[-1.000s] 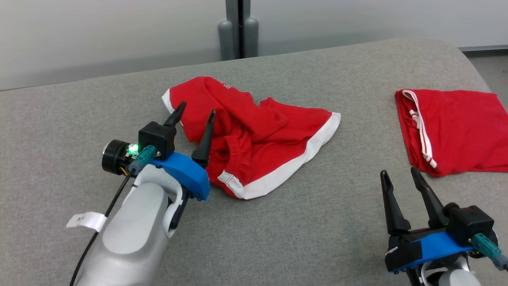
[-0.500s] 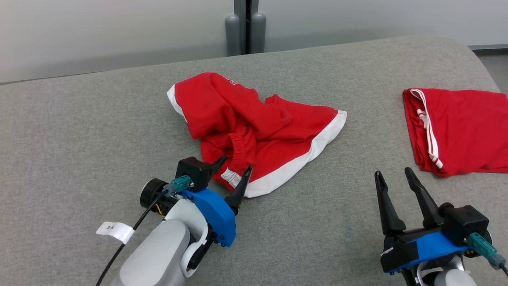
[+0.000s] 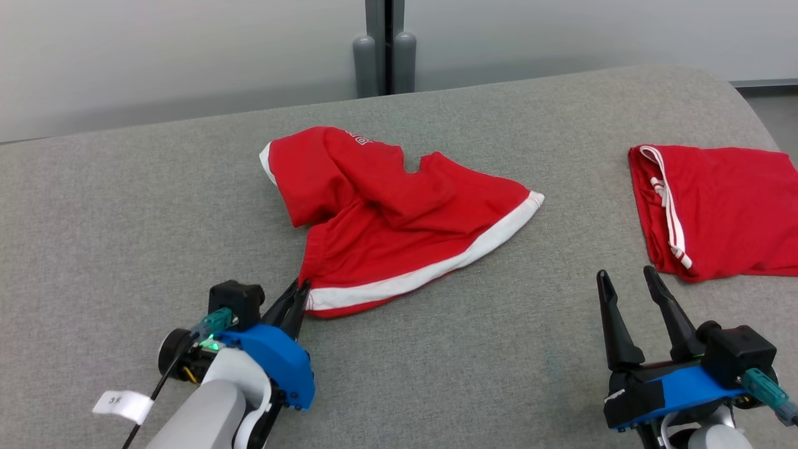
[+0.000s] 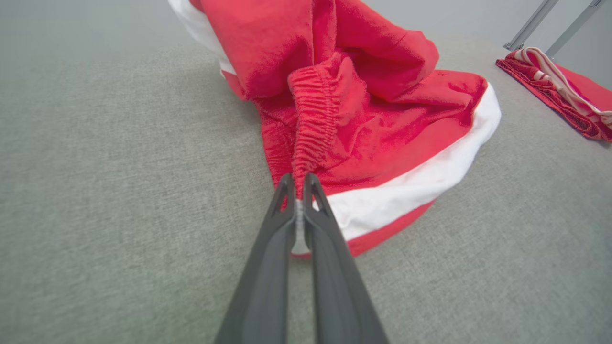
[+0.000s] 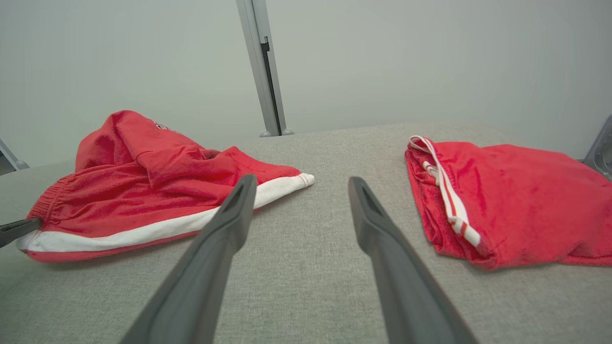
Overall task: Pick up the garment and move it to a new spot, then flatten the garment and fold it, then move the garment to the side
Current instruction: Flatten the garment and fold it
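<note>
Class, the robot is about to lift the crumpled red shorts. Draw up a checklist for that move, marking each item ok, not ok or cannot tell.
1. Left hand shut on the waistband end of the crumpled shorts: ok.
2. Enough cloth pinched to hold through a lift: cannot tell.
3. Right hand open, holding nothing: ok.
4. Shorts lie apart from the folded red garment: ok.
5. Bare grey surface beside the shorts for a new spot: ok.
</note>
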You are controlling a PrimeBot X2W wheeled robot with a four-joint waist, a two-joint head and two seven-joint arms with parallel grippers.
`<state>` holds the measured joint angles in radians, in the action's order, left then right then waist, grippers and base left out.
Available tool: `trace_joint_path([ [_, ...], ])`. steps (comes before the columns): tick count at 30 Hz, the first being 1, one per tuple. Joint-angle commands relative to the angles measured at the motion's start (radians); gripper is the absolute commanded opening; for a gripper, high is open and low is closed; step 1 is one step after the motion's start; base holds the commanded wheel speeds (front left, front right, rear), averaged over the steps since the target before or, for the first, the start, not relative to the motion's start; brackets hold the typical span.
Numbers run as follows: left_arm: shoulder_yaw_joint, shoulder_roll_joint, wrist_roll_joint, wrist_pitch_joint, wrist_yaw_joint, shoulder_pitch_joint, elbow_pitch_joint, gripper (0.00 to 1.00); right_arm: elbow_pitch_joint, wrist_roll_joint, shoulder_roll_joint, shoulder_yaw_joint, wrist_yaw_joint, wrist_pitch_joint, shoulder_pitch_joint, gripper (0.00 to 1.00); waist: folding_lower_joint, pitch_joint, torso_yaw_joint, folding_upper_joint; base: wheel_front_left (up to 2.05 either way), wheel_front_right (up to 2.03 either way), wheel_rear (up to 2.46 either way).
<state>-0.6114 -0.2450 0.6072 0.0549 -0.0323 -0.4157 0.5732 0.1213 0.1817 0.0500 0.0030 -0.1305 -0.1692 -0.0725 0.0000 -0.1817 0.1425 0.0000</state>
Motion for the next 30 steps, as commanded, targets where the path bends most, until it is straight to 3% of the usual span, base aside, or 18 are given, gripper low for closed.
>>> trace_joint_path([
  [1,0.002,-0.014,0.000,0.007,0.004,0.018,-0.014,0.00,-0.001,0.008,0.001,0.000,-0.001,-0.004,0.009,1.00,0.0000,0.001,-0.004,0.0000,0.00,0.00,0.00],
  [10,0.042,-0.120,-0.009,0.056,0.065,0.124,-0.117,0.00,-0.007,0.005,0.001,-0.005,0.000,0.003,0.013,1.00,0.0000,0.006,-0.041,0.0000,0.00,0.00,0.00],
  [11,0.043,-0.127,-0.024,0.073,0.086,0.126,-0.116,0.33,-0.005,0.003,0.001,-0.006,-0.001,0.005,0.012,1.00,0.0000,0.009,-0.048,0.0000,0.00,0.00,0.00],
  [12,0.045,-0.126,-0.028,0.082,0.095,0.126,-0.114,0.84,-0.005,0.002,0.001,-0.006,-0.001,0.006,0.012,1.00,0.0000,0.011,-0.050,0.0000,0.00,0.00,0.00],
  [13,0.047,-0.122,-0.029,0.090,0.102,0.126,-0.111,1.00,-0.005,0.001,0.001,-0.008,0.000,0.008,0.013,1.00,0.0000,0.015,-0.054,0.0000,0.00,0.00,0.00],
  [21,0.059,-0.082,-0.005,0.163,0.093,0.156,-0.107,1.00,-0.009,-0.010,0.001,-0.021,-0.001,0.022,0.029,1.00,0.0000,0.056,-0.080,0.0000,0.00,0.00,0.00],
  [30,0.201,-0.049,-0.037,0.210,0.078,0.249,-0.258,1.00,-0.030,-0.022,0.001,-0.054,-0.001,0.051,0.068,1.00,0.0000,0.111,-0.118,0.0000,0.00,0.00,0.00],
])
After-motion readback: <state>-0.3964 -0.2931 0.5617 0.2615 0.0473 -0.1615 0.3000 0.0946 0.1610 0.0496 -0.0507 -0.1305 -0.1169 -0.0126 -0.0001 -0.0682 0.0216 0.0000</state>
